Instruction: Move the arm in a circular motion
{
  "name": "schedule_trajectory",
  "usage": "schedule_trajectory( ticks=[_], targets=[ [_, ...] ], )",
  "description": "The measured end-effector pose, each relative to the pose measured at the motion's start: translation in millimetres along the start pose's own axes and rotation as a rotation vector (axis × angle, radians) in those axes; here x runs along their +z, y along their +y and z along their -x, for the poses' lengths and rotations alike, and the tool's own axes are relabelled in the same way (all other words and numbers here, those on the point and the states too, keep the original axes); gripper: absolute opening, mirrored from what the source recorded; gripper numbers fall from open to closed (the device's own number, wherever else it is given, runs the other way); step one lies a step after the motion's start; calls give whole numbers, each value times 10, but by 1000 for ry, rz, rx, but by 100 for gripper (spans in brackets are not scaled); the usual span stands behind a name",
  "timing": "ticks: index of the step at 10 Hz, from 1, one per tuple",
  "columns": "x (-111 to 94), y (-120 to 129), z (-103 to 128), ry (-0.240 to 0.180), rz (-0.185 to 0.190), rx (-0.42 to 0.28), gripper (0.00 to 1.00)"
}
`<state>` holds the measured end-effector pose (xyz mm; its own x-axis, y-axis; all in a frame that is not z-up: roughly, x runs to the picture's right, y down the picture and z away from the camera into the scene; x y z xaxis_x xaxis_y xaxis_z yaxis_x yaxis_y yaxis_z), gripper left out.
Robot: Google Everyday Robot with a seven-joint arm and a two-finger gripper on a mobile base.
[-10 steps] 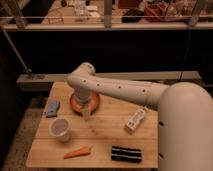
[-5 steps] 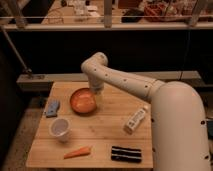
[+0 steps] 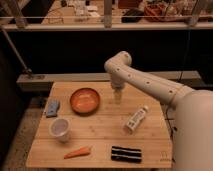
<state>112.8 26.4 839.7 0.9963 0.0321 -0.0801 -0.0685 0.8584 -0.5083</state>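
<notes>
- Round orange bowl [image 3: 84, 100] on the light wooden table [image 3: 102, 127], left of centre; nothing visible inside.
- White plastic cup [image 3: 60, 130] upright near the left front (contents not discernible).
- White bottle [image 3: 136, 119] lying tilted, right of centre.
- Blue cloth [image 3: 52, 107] at the left edge, orange carrot [image 3: 78, 152] and black striped packet [image 3: 126, 154] along the near edge.
- Big white tubular arm [image 3: 150, 85] stretched from lower right up-left to an elbow, then bent straight down.
- Pale-yellowish gripper [image 3: 117, 96] pointing downward over the table, just right of the bowl.
</notes>
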Motion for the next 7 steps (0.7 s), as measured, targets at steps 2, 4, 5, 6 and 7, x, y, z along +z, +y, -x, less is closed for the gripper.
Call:
schedule_trajectory(
  ticks=[2,4,5,6,7],
  targets=[
    [-104,221,-586,38,-20,92,80],
    [-223,551,-972,58,-31,156,80],
    [-293,794,-1121,61,-28,178,80],
    [-347,1063,-1209,43,-5,194,80],
    [-372,1253,-1249,18,23,195,80]
  ],
)
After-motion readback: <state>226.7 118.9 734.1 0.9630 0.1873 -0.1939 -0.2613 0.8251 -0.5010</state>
